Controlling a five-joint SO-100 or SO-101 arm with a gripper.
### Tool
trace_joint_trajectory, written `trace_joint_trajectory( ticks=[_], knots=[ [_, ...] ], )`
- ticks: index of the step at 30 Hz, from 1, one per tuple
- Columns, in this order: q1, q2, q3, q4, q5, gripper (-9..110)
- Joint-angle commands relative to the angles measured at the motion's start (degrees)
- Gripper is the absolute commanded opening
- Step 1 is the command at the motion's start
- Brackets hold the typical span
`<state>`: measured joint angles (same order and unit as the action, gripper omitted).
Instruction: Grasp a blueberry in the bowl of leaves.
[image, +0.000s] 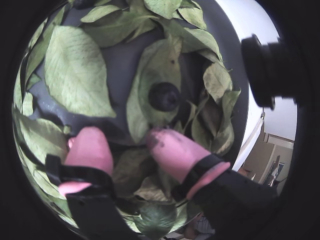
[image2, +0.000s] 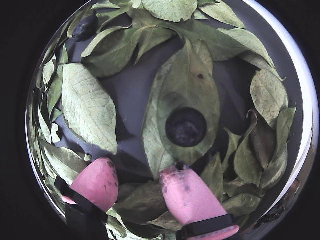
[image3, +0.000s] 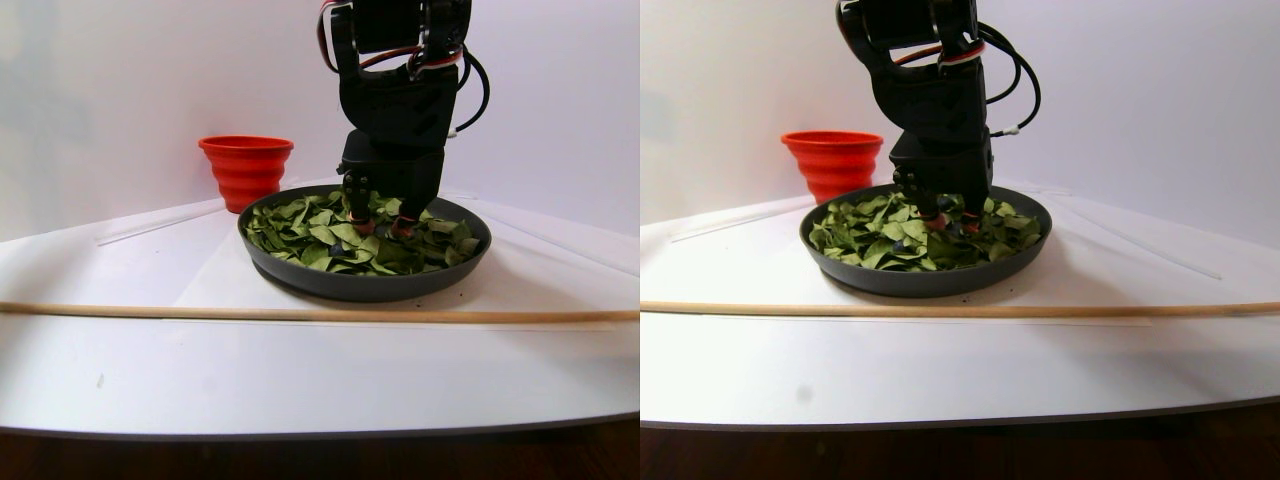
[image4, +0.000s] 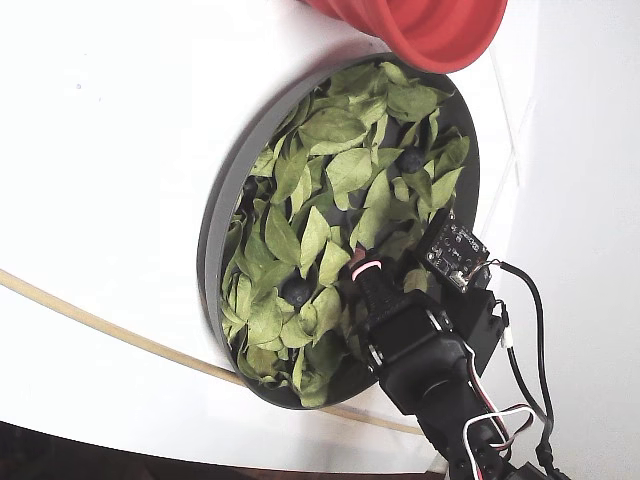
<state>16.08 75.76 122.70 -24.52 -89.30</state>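
Observation:
The dark-grey bowl (image2: 132, 90) holds a loose heap of green leaves (image2: 87, 105). A dark blueberry (image2: 186, 127) lies on a large leaf just beyond my fingertips; it also shows in a wrist view (image: 164, 96). A second blueberry (image2: 85, 27) lies at the far left rim. My gripper (image2: 136, 170) is open, with its pink fingertips (image2: 185, 195) low over the leaves and nothing between them. The open gripper also shows in a wrist view (image: 122, 135). In the fixed view the gripper (image4: 362, 272) stands inside the bowl (image4: 215, 240) beside a blueberry (image4: 297, 290).
A red ribbed cup (image3: 245, 170) stands behind the bowl (image3: 360, 285) on the white table. A thin wooden stick (image3: 300, 313) lies across the table in front of the bowl. A small camera board (image4: 455, 255) sits on the gripper.

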Motion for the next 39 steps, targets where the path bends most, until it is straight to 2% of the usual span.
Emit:
trace_joint_trajectory(
  ticks=[1,39],
  knots=[
    [1.8,0.8,1.0,0.0,-2.9,17],
    [2.4,3.3,0.5,0.2,-3.9,17]
  ],
)
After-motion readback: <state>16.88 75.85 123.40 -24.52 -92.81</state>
